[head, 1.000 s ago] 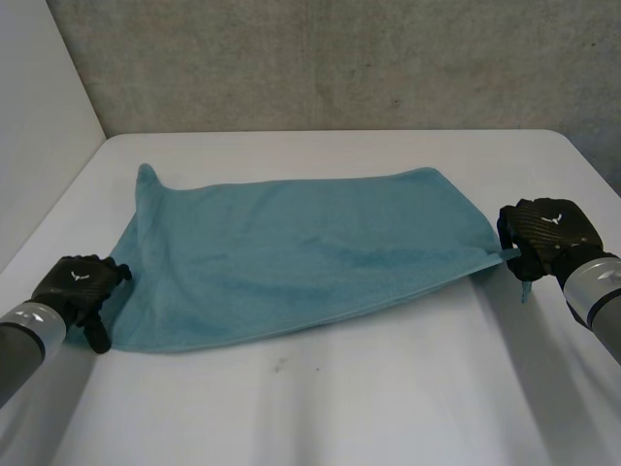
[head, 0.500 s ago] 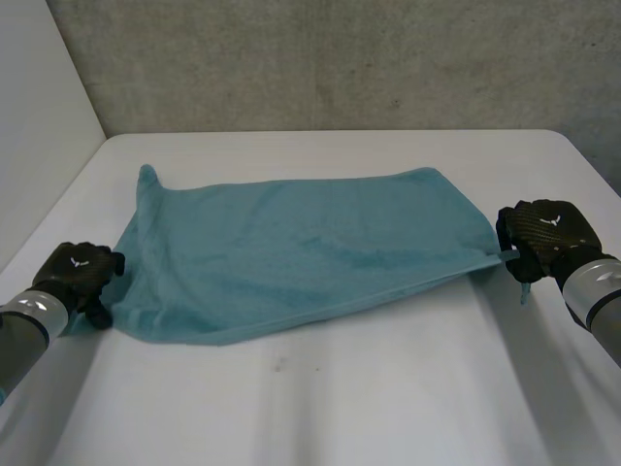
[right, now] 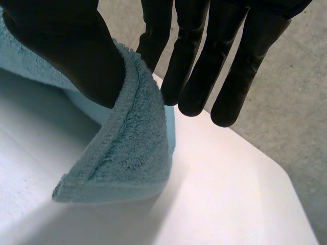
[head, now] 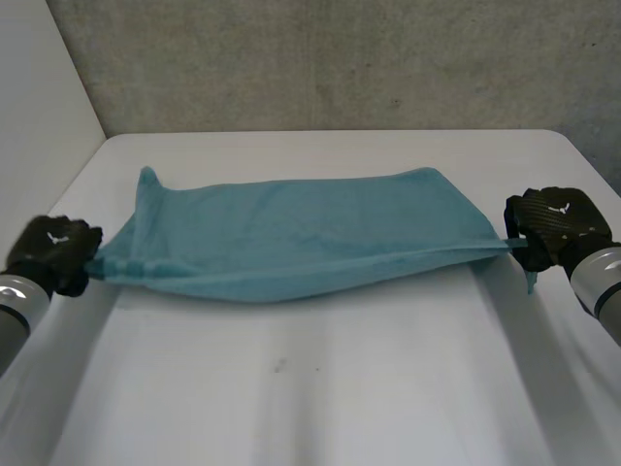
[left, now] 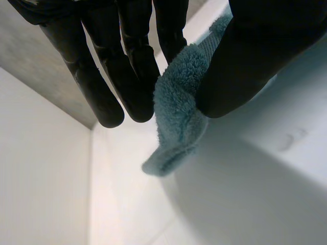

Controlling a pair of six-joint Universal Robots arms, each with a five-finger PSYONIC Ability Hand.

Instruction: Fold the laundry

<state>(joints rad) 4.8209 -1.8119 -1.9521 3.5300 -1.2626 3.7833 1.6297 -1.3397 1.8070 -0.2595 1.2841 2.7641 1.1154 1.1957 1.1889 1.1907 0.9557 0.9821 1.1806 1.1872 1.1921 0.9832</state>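
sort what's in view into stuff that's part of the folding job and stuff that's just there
Part of the job:
teal towel
left hand, pinching a corner at the towel's left end
right hand, pinching a corner at its right end

Just there:
white table
grey wall

No words, numbers or brand names could be read anywhere. The only sign was a small white emblem [head: 51, 236], shaped like a spread V, on the back of the left hand [head: 58, 257]. The same mark sat on the back of the right hand [head: 553, 228]. Neither carried any letters that could be made out. The teal towel [head: 291, 238], seen close at its pinched corners in both wrist views, showed plain terry and a stitched hem with nothing legible on it.
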